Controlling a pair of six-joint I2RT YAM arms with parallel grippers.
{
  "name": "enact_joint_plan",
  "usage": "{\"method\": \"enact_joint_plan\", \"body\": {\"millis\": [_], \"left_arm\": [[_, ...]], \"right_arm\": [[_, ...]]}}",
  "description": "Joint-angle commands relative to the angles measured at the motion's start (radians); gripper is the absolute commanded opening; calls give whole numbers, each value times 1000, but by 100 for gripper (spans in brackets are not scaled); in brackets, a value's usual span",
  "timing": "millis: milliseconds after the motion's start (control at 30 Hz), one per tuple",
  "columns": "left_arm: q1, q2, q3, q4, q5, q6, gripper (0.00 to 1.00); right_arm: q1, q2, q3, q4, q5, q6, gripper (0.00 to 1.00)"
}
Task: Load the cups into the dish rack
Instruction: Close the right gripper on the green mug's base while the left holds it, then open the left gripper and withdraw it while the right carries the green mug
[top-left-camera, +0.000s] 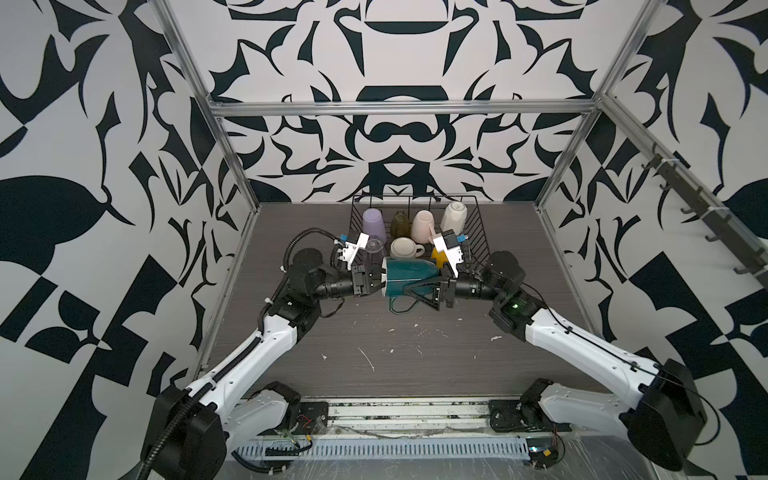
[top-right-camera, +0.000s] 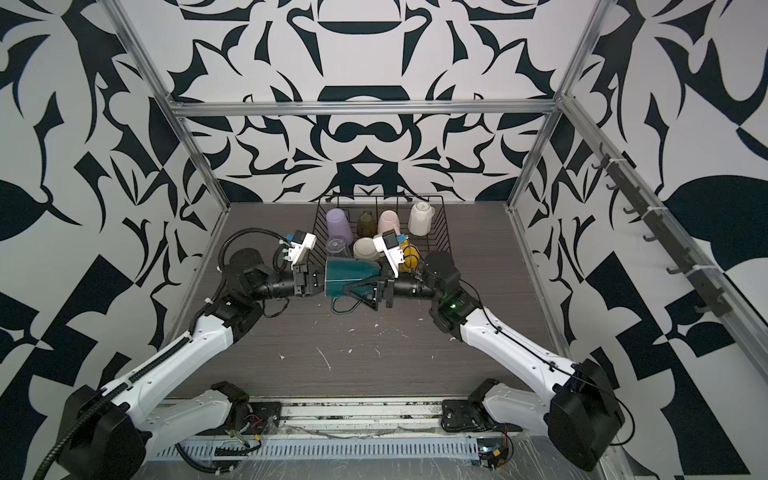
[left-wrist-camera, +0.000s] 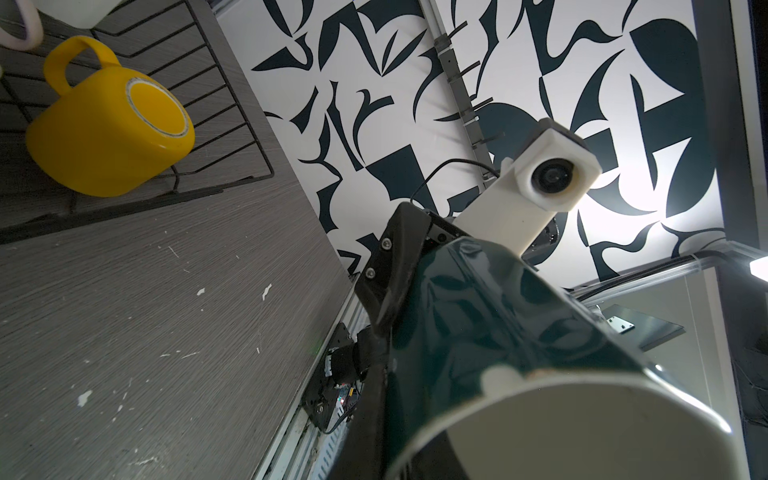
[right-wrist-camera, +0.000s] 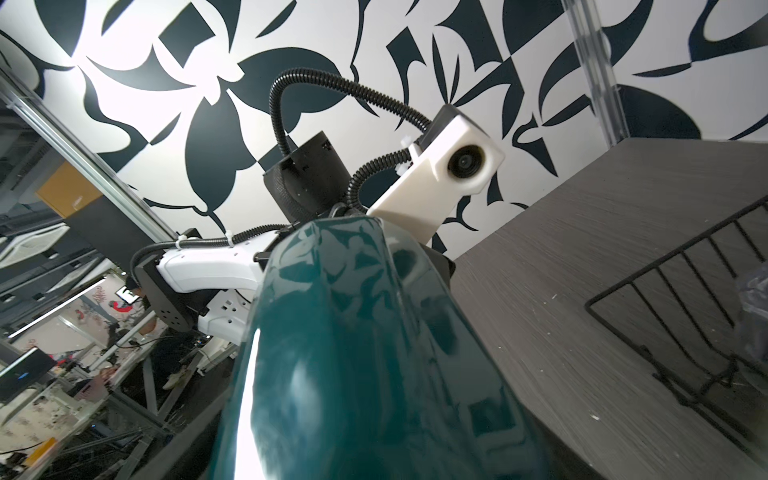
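Left arm (top-left-camera: 272, 345) and right arm (top-left-camera: 582, 349) wear white shells, black joints; ribbed black conduit (top-left-camera: 226, 372) lines the left; black right gripper (top-left-camera: 409, 280) shows screws.

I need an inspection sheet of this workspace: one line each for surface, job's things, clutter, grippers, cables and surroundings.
surface: grey table, white flecks.
job's things: dish rack holds seven cups; dark green mug held sideways in front of it.
clutter: nothing seen.
grippers: left gripper shut on the mug's rim; right gripper with jaws astride its base, grip unclear.
cables: ribbed conduit on the left arm; loose wires at the near rail.
surroundings: patterned walls, metal frame.
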Motion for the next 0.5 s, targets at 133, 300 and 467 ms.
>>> {"method": "enact_joint_plan", "body": {"millis": [133, 300, 467], "left_arm": [[-8, -8, 5, 119, 41, -27, 0], [-8, -8, 6, 117, 43, -27, 0], [-8, -14, 7, 106, 33, -21, 0]], "right_arm": [[9, 25, 49, 34, 45, 9, 56], [9, 21, 53, 13, 61, 0, 31], [9, 6, 79, -89, 102, -40, 0]]}}
